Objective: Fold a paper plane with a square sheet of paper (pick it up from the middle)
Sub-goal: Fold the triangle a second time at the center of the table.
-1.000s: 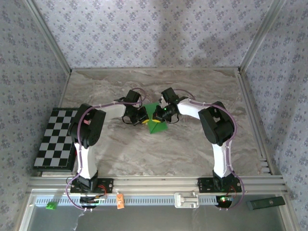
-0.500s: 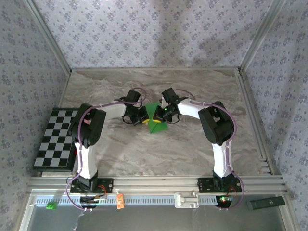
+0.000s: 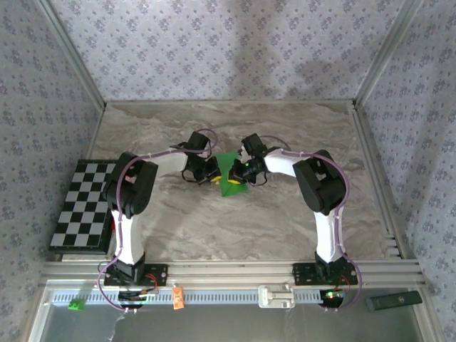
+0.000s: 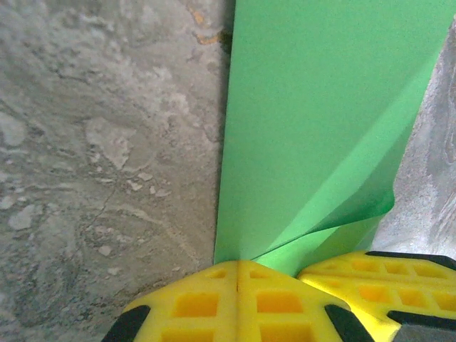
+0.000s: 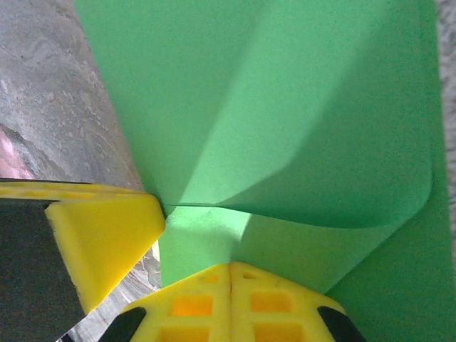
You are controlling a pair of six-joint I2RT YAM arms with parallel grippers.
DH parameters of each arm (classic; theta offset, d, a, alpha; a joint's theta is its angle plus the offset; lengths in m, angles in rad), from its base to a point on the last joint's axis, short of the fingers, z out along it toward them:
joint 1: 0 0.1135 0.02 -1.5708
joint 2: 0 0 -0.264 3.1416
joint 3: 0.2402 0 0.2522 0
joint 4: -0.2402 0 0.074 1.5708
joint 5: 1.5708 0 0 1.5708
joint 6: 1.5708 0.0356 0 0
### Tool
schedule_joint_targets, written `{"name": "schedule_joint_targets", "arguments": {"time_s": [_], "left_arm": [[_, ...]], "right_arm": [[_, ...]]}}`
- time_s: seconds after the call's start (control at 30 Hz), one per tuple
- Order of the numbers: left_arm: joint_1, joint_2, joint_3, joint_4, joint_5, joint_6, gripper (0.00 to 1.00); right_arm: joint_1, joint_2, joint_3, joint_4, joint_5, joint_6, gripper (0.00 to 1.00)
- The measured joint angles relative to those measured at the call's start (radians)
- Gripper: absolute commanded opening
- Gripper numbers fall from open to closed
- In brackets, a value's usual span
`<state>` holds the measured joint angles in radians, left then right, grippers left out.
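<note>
On the marble table (image 3: 285, 214), left tool (image 4: 236, 274) and right tool (image 5: 229, 274) pinch the green sheet (image 4: 320, 107), shifted right

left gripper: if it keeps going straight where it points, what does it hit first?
The square sheet of paper. The left gripper already has its shut tips at the sheet's near edge. I can't tell whether it pinches the sheet or only presses on it.
</note>
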<state>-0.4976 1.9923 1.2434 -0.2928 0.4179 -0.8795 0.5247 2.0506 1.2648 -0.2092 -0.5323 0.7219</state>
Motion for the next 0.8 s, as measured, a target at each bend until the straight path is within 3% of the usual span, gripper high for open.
{"name": "schedule_joint_targets", "arguments": {"time_s": [0.27, 0.57, 0.8], "left_arm": [[0.0, -0.015, 0.015, -0.003, -0.006, -0.001, 0.14], [-0.028, -0.2, -0.148, 0.084, 0.009, -0.076, 0.15], [-0.062, -0.207, -0.206, 0.13, 0.05, -0.144, 0.16]], "right_arm": [[-0.002, -0.013, -0.056, 0.109, 0.002, 0.048, 0.02], [-0.002, -0.019, -0.076, 0.144, 0.01, 0.086, 0.01], [-0.001, -0.019, -0.076, 0.143, 0.013, 0.097, 0.01]]}}
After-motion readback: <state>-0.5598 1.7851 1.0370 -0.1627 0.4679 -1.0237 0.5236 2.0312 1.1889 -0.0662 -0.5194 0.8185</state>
